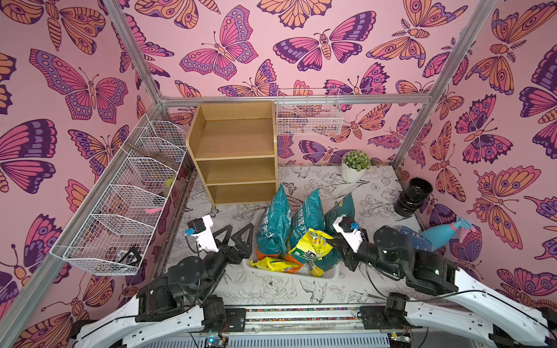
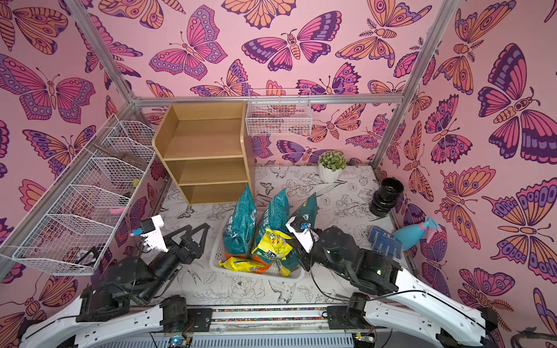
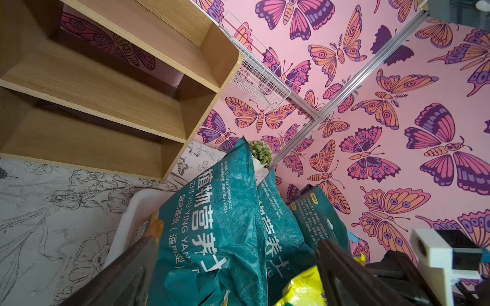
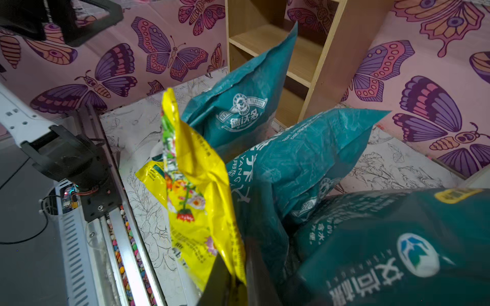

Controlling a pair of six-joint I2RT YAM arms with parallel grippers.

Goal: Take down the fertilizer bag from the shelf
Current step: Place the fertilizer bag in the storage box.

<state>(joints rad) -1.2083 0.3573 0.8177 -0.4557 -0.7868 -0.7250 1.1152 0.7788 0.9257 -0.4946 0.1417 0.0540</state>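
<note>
The light-wood shelf (image 1: 235, 150) (image 2: 205, 150) stands at the back with all three tiers bare. Several fertilizer bags stand packed in a white basket (image 1: 328, 275) in front of it. The left teal bag (image 1: 275, 220) (image 3: 212, 225) is upright, and my left gripper (image 1: 238, 236) (image 3: 238, 278) is open just beside it with nothing held. My right gripper (image 1: 334, 244) (image 4: 238, 286) is shut on the lower edge of a yellow bag (image 1: 310, 245) (image 4: 193, 185). That bag is held up in front of a second teal bag (image 1: 307, 217).
A dark green bag (image 1: 342, 208) and a flat yellow bag (image 1: 275, 264) share the basket. Wire baskets (image 1: 129, 205) line the left wall, another (image 1: 309, 116) hangs at the back. A potted plant (image 1: 355, 165), black pots (image 1: 413, 195), a spray bottle (image 1: 446, 233) and a glove (image 1: 413, 238) sit to the right.
</note>
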